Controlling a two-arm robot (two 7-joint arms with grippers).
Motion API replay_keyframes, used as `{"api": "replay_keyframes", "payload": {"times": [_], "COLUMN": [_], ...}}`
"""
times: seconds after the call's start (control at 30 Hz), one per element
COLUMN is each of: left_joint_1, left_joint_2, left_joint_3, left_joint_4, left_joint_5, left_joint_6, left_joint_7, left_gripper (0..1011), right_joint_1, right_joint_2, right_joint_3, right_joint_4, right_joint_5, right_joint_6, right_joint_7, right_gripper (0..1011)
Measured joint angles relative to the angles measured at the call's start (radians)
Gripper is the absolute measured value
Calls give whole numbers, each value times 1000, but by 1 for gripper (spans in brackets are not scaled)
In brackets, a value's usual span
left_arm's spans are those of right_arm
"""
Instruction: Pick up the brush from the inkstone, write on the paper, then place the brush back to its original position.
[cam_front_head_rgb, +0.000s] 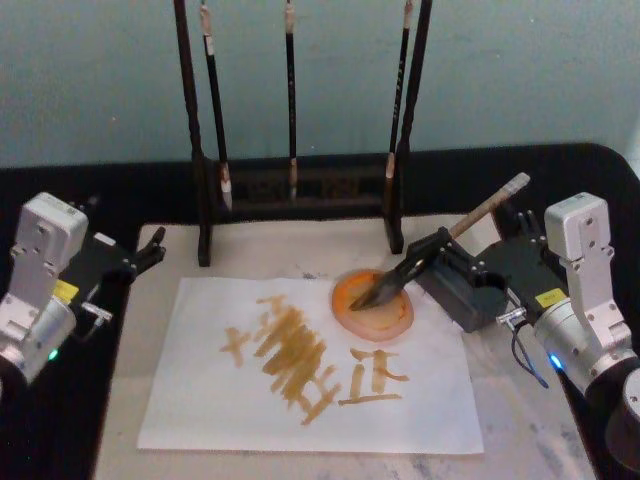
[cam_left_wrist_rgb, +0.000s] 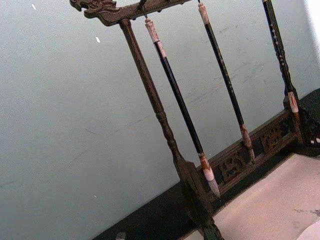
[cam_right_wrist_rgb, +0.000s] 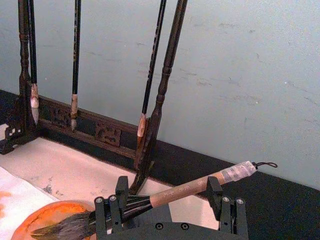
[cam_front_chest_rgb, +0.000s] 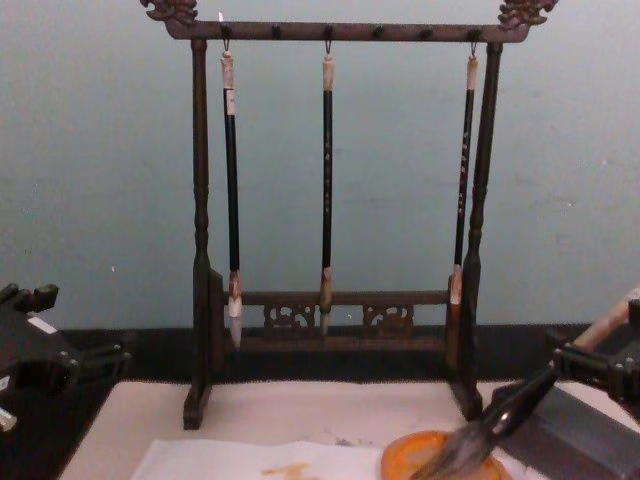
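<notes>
The orange inkstone dish (cam_front_head_rgb: 372, 304) sits on the upper right part of the paper (cam_front_head_rgb: 200, 400), and the only thing in it is the bushy grey-brown tuft of the brush (cam_front_head_rgb: 440, 243), lying across the dish's hollow. From the dish the brush slants up and away toward my right side, black lower shaft first, then the pale tan handle with its taped end and dark cord loop highest. My right claw (cam_front_head_rgb: 437, 247) is on the far side of the dish from the paper's middle, and its fingers (cam_right_wrist_rgb: 111, 209) sit on both sides of the shaft where black turns to tan; they are set wider than the shaft, and I cannot tell whether they touch it. A dark grey block (cam_front_head_rgb: 462, 292) lies on the mat under that claw, next to the dish. The paper carries orange-yellow strokes near its middle, close to the dish. My left claw (cam_front_head_rgb: 150, 252) hangs beyond the paper's upper left corner, well apart from the dish, its fingers parted and holding nothing. Behind the dish, at the back of the surface, a carved wooden rack (cam_front_chest_rgb: 340, 30) hangs three thin dark brushes (cam_front_chest_rgb: 326, 180).
</notes>
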Motion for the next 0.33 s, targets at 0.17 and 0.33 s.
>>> {"api": "replay_keyframes", "payload": {"times": [0.17,0.33], "left_joint_1": [0,0], "left_joint_2": [0,0], "left_joint_3": [0,0], "left_joint_4": [0,0], "left_joint_5": [0,0], "left_joint_6": [0,0], "left_joint_7": [0,0], "left_gripper": [1010,1010], "right_joint_1": [0,0], "right_joint_2": [0,0], "right_joint_3": [0,0], "right_joint_4": [0,0], "right_joint_5": [0,0], "right_joint_6": [0,0], "right_joint_7": [0,0], "right_gripper": [1000,1000]}}
